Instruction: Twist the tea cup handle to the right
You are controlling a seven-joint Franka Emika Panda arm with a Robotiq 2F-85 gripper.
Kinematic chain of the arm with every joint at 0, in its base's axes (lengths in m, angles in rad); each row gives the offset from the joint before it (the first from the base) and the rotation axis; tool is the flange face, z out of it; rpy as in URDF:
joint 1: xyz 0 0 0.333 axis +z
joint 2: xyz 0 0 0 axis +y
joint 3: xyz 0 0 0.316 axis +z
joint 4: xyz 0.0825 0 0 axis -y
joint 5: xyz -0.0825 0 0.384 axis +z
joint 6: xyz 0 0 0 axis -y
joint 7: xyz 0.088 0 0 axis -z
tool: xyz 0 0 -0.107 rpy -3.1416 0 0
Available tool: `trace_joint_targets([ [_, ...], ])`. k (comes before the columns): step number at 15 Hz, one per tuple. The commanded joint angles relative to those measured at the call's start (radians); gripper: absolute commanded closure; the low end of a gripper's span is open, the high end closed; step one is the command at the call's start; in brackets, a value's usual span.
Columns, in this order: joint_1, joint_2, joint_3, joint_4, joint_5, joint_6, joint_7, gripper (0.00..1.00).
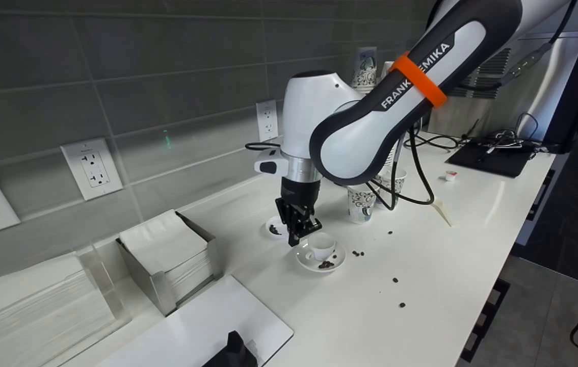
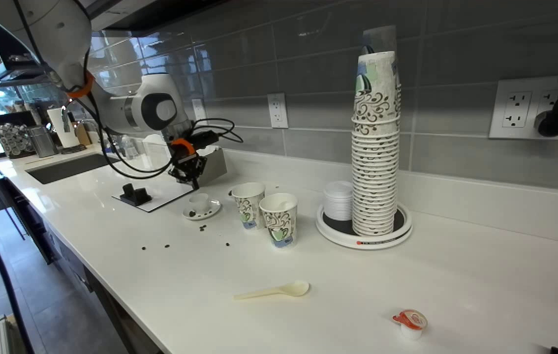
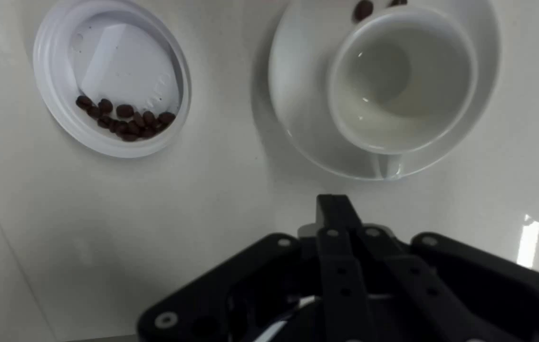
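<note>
The white tea cup (image 1: 322, 245) stands upright on its round white saucer (image 1: 339, 261) on the counter. In the wrist view the cup (image 3: 402, 85) shows a pale inside with a faint yellowish stain, and the saucer (image 3: 298, 80) surrounds its base. The small handle (image 3: 389, 166) juts from the cup's rim side facing my gripper. My gripper (image 3: 332, 195) is shut and empty, fingertips together. In the wrist view its tips lie just outside the saucer, a little left of the handle, touching nothing. The gripper also shows above the counter in both exterior views (image 1: 294, 243) (image 2: 196, 187).
A white lid (image 3: 127, 61) with coffee beans lies beside the saucer. Beans (image 1: 326, 264) sit on the saucer and others lie scattered on the counter. Paper cups (image 2: 279, 219) stand nearby. A napkin holder (image 1: 212, 250) and a white board (image 1: 217, 316) are by the wall side.
</note>
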Motion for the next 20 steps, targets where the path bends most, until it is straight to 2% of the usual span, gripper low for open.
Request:
trace_joint_targets([
  [1,0.004,0.021,-0.008,-0.005,-0.012,0.005,0.015,1.00],
  [10,0.000,0.034,-0.015,-0.016,-0.015,-0.012,0.015,1.00],
  [20,-0.007,0.014,-0.004,-0.022,0.013,-0.102,0.009,1.00],
])
